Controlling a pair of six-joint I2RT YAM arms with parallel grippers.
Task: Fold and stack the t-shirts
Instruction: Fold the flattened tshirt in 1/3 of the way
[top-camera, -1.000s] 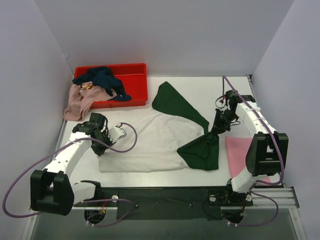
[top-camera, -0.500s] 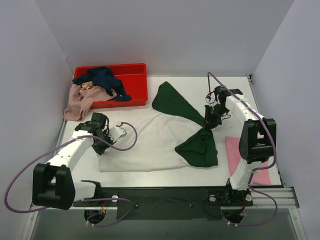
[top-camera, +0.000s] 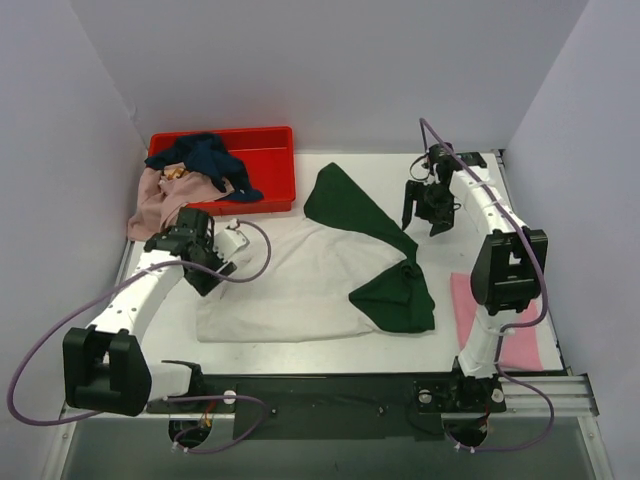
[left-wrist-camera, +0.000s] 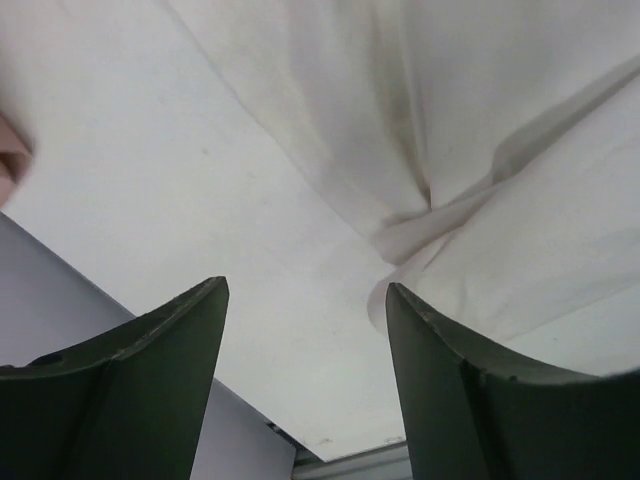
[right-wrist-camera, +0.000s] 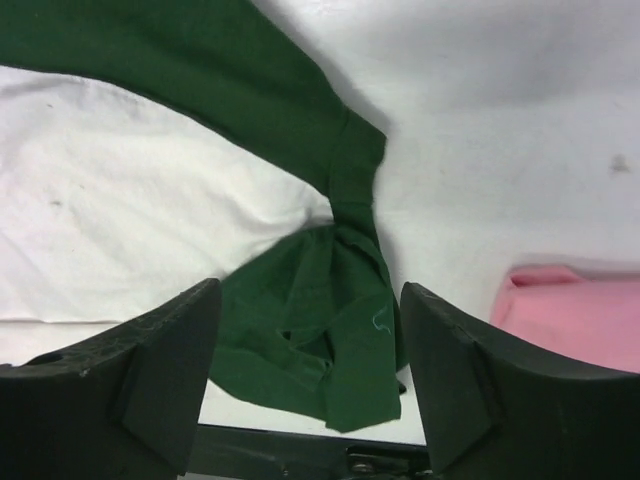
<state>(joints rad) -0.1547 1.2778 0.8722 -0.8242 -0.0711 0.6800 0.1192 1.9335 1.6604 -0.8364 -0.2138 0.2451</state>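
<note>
A white t-shirt (top-camera: 300, 280) with dark green sleeves lies spread across the table's middle. One green sleeve (top-camera: 398, 297) is bunched at its right edge, and another green part (top-camera: 350, 205) stretches toward the back. My right gripper (top-camera: 424, 222) hangs open above and behind the bunched sleeve (right-wrist-camera: 330, 330), holding nothing. My left gripper (top-camera: 207, 278) stands open over the shirt's left edge, with the white cloth (left-wrist-camera: 480, 200) just beyond its empty fingers. A bright pink t-shirt (top-camera: 498, 322) lies flat at the near right.
A red crate (top-camera: 270, 170) at the back left holds a navy tee (top-camera: 205, 158). A dusty pink one (top-camera: 158, 200) hangs over its left rim. Walls close in on both sides, and the table's near edge rail (top-camera: 350, 385) runs between the arm bases.
Both grippers have opened and let go of the shirt. The right one rose and drew back from the green sleeve, which dropped in a bunch. The left one lifted off the white edge.
</note>
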